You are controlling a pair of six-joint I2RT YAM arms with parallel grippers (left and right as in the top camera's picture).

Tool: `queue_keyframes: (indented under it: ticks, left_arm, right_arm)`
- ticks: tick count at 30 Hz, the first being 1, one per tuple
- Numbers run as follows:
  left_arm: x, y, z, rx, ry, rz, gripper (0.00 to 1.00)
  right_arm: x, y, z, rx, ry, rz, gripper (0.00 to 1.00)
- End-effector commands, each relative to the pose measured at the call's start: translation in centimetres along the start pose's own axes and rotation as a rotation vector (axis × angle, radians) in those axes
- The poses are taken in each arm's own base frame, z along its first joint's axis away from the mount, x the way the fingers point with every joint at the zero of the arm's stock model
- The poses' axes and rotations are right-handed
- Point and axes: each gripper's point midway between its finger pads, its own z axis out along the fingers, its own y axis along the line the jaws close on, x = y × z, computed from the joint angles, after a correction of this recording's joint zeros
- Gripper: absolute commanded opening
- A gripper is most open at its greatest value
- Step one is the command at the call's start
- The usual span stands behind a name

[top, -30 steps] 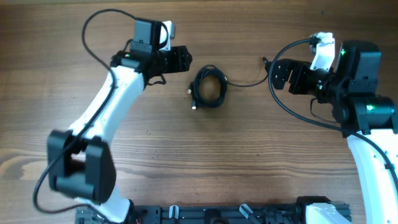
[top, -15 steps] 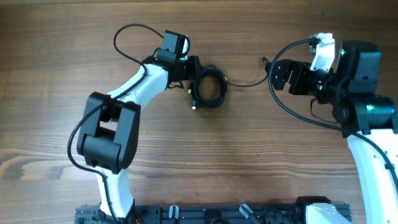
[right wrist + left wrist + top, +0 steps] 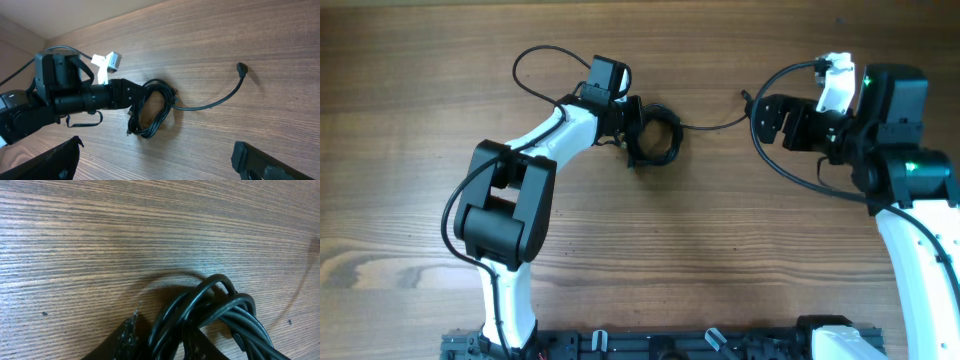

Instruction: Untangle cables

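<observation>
The cables (image 3: 661, 140) are a small coil of thin black cords at the table's upper middle. One tail (image 3: 712, 125) runs right to a plug end (image 3: 744, 97). My left gripper (image 3: 633, 128) is at the coil's left side. In the left wrist view its fingers (image 3: 165, 332) are closed around several strands of the cables (image 3: 227, 311). My right gripper (image 3: 758, 118) is open and empty, to the right of the plug end. The right wrist view shows the coil (image 3: 152, 114), the plug end (image 3: 242, 66) and the open right fingers (image 3: 156, 150).
The table is bare brown wood (image 3: 650, 250). The left arm's own thick black cable (image 3: 535, 60) loops above it. The right arm's thick cable (image 3: 790, 180) arcs down beside the right gripper. The arm bases stand at the front edge (image 3: 660, 345).
The left arm swung right and reached the coil. The fingers now hold its left side. The coil and its tail shifted slightly up. The right arm stayed in place.
</observation>
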Motion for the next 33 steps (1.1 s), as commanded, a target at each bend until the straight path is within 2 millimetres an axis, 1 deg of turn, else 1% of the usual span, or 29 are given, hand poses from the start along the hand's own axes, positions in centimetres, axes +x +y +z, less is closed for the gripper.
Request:
queue_keyframes:
  ticks: [1,2,3,4,5,6,7,9,10,12,14,16,17,18,19,20,22,23,26,27,28,30,33]
  left_arm:
    - [1.5,0.6,0.7,-0.014,0.061,-0.012,0.28]
    - [2.1,0.4,0.7,0.0,0.091,-0.018,0.24]
    - [2.5,0.2,0.6,0.01,0.108,-0.022,0.12]
    - [2.6,0.1,0.3,0.021,0.119,-0.029,0.04]
    - [2.3,-0.1,-0.2,0.039,0.119,-0.045,0.04]
    - [1.6,-0.4,-1.2,0.07,0.109,-0.085,0.04]
    - [-0.3,-1.1,-3.6,0.129,0.069,-0.13,0.04]
    - [-2.5,-2.1,-7.1,0.215,0.018,-0.142,0.04]
    - [-3.6,-3.2,-9.7,0.295,-0.003,-0.136,0.04]
    - [-4.5,-5.1,-13.4,0.421,-0.02,-0.114,0.04]
    - [-4.6,-7.2,-16.7,0.529,-0.027,-0.074,0.04]
    - [-4.4,-9.0,-19.2,0.61,-0.028,-0.035,0.04]
    - [-4.3,-9.5,-20.0,0.63,-0.03,-0.023,0.04]
    - [-4.1,-10.1,-20.8,0.662,-0.025,-0.009,0.04]
    - [-3.7,-10.6,-21.4,0.696,-0.009,0.0,0.04]
    - [-3.2,-11.3,-22.0,0.75,0.024,0.012,0.04]
    - [-2.8,-11.7,-22.5,0.789,0.045,0.022,0.04]
    - [-2.3,-12.4,-23.2,0.844,0.073,0.039,0.04]
    - [-1.5,-13.8,-25.3,0.985,0.115,0.11,0.04]
    - [-1.1,-14.5,-26.6,1.061,0.129,0.162,0.04]
    - [-0.9,-14.8,-27.2,1.097,0.138,0.186,0.04]
    - [-0.9,-14.9,-27.3,1.103,0.153,0.17,0.04]
    - [-0.9,-14.9,-27.3,1.1,0.164,0.151,0.04]
  right_arm:
    - [-0.6,0.0,0.1,0.0,-0.004,0.012,0.99]
    - [-0.6,0.0,0.1,0.0,-0.004,0.012,0.99]
    - [-0.6,0.0,0.1,0.0,-0.006,0.011,0.99]
    - [-0.7,0.0,0.1,-0.001,-0.008,0.016,0.99]
    - [-0.7,0.0,0.1,-0.002,-0.008,0.032,0.99]
    - [-0.7,0.2,0.1,-0.011,-0.007,0.03,0.99]
    - [-0.7,1.0,0.1,-0.051,-0.005,0.023,0.97]
    - [-0.9,2.2,0.2,-0.104,-0.009,0.004,0.95]
    - [-1.1,3.0,0.3,-0.135,-0.015,-0.015,0.93]
    - [-1.1,4.6,0.5,-0.173,-0.02,-0.035,0.89]
    - [-1.0,6.6,0.9,-0.217,-0.023,-0.053,0.86]
    - [-0.9,8.1,1.3,-0.251,-0.02,-0.057,0.85]
    - [-0.8,8.6,1.5,-0.262,-0.016,-0.055,0.84]
    - [-0.6,9.0,2.2,-0.273,-0.002,-0.047,0.82]
    - [-0.4,8.9,2.8,-0.273,0.012,-0.031,0.81]
    - [-0.1,8.3,4.4,-0.261,0.045,0.009,0.79]
    - [0.2,8.0,5.4,-0.265,0.07,0.031,0.79]
    - [0.5,8.2,6.2,-0.296,0.097,0.055,0.76]
    - [0.7,8.5,7.6,-0.336,0.134,0.13,0.71]
    - [0.5,8.9,7.9,-0.367,0.142,0.149,0.7]
    - [0.3,9.2,8.0,-0.391,0.144,0.164,0.68]
    - [-0.3,9.7,8.0,-0.412,0.125,0.169,0.66]
    - [0.1,10.4,8.1,-0.424,0.133,0.156,0.64]
